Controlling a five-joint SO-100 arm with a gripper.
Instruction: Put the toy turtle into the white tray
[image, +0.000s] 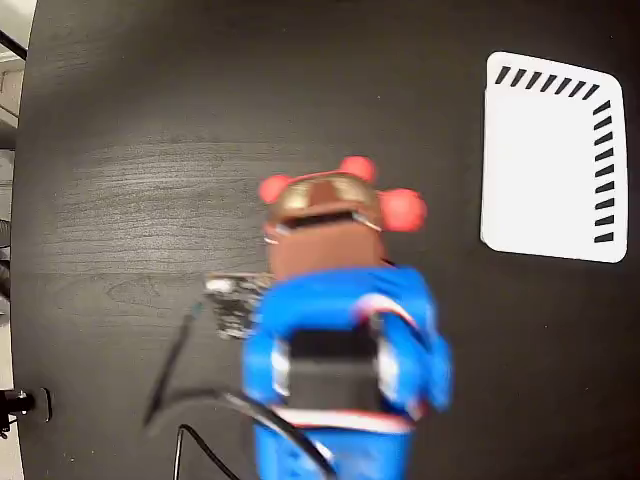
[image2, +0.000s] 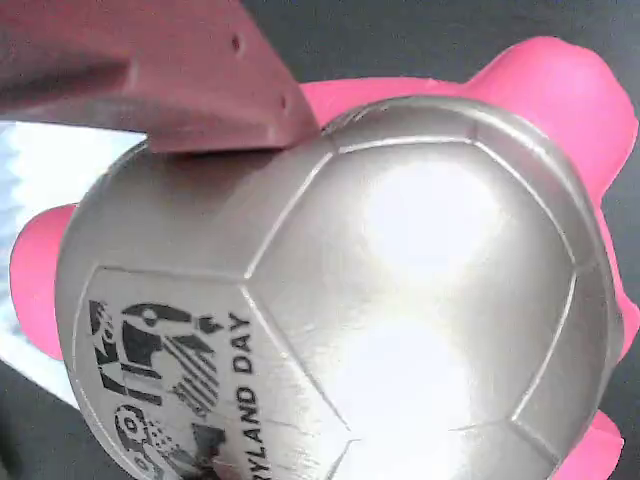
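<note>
- The counter (image: 150, 150) is a dark, nearly black wood-grain surface filling most of the fixed view; a pale strip of floor or wall shows along the left edge, with some dark hardware low at that edge.
- The white tray (image: 550, 160) lies flat at the upper right of the fixed view, black slanted stripes along its top and right edges; it sits well apart from the arm.
- The blue arm (image: 340, 350) rises from the bottom centre, blurred; a small circuit board (image: 235, 300) hangs at its left side, and black cables (image: 180, 390) trail over the counter below it.
- The toy turtle (image: 335, 195) is at mid-counter, left of the tray, its red-pink limbs poking out around a shiny shell; the brown fingers (image: 322, 225) sit right over it.
- In the wrist view the shell (image2: 400, 280) fills the frame, printed lettering at lower left; one finger (image2: 160, 80) touches its top; whether the fingers grip it, I cannot tell.
</note>
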